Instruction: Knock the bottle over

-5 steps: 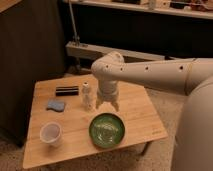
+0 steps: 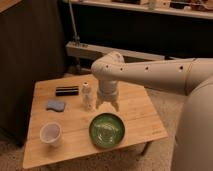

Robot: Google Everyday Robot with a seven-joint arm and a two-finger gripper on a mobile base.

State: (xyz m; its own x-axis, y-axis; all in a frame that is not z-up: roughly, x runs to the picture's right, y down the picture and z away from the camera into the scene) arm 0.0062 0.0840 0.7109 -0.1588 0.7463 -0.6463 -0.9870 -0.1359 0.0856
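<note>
- Change since the earlier frame: almost none; the gripper (image 2: 107, 105) hangs in much the same place over the middle of the table (image 2: 142, 117), and the bottle (image 2: 87, 95) stands where it stood, still upright
- Gripper: points downward from the end of the white arm (image 2: 150, 75), well above the wood; its two fingers look apart, with light wood showing between them and nothing held
- Bottle: slim and whitish with a white cap; upright on the table just beside the gripper, on the side toward the blue sponge (image 2: 55, 105); whether the nearer finger touches it cannot be told
- Other items on the table: a flat black object (image 2: 67, 91) behind the sponge; a translucent white cup (image 2: 51, 133) near the front edge, well apart from the bottle; a green bowl (image 2: 107, 130) in front of the gripper, near but not touching it
- Done so far, by judgement: at most part of the approach; the gripper is still high over the table
- Left to do: lowering the gripper, then the knock itself; the bottle has not tipped, so the task is not yet met
- Likely need: a short sideways push against the bottle's upper body, directed toward the sponge; the bowl and cup lie off that line
</note>
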